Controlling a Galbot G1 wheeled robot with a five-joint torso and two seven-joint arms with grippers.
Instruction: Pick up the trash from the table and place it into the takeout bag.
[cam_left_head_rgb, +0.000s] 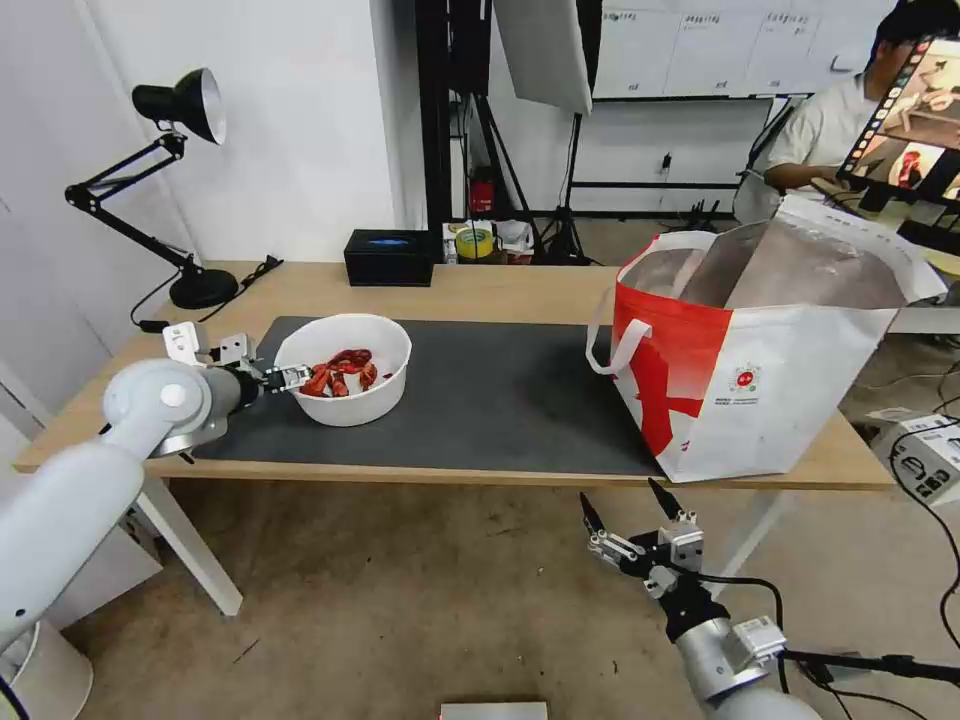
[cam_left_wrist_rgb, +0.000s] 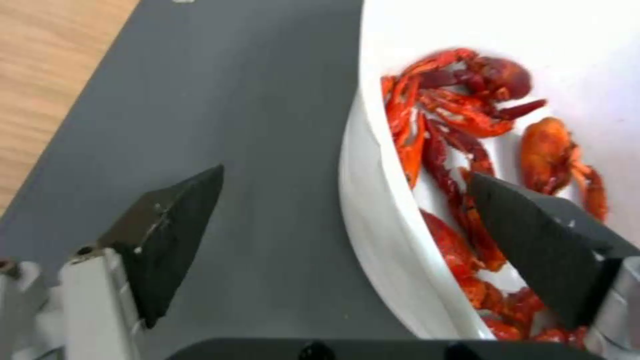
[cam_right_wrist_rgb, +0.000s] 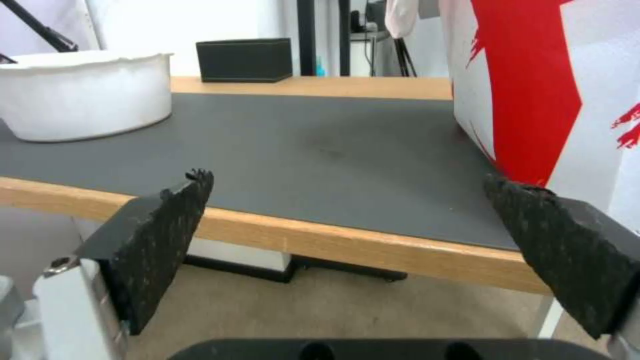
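On the left part of the dark mat (cam_left_head_rgb: 500, 395) stands the trash, a white round bowl (cam_left_head_rgb: 350, 408) with red crayfish shells (cam_left_head_rgb: 340, 372) in it. My left gripper (cam_left_head_rgb: 286, 378) is open at the bowl's left rim. In the left wrist view the rim (cam_left_wrist_rgb: 373, 225) runs between the fingers of that gripper (cam_left_wrist_rgb: 345, 176), one over the mat and one over the shells (cam_left_wrist_rgb: 460, 110). The red-and-white takeout bag (cam_left_head_rgb: 770, 370) stands open at the table's (cam_left_head_rgb: 500, 290) right end. My right gripper (cam_left_head_rgb: 620, 508) hangs open below the front edge, in front of the bag's left side.
A black box (cam_left_head_rgb: 388, 257) sits at the table's back edge, and a black desk lamp (cam_left_head_rgb: 185, 105) stands at the back left corner. The mat between bowl and bag is bare. Bare floor lies in front of the table. Cables and boxes lie at the right.
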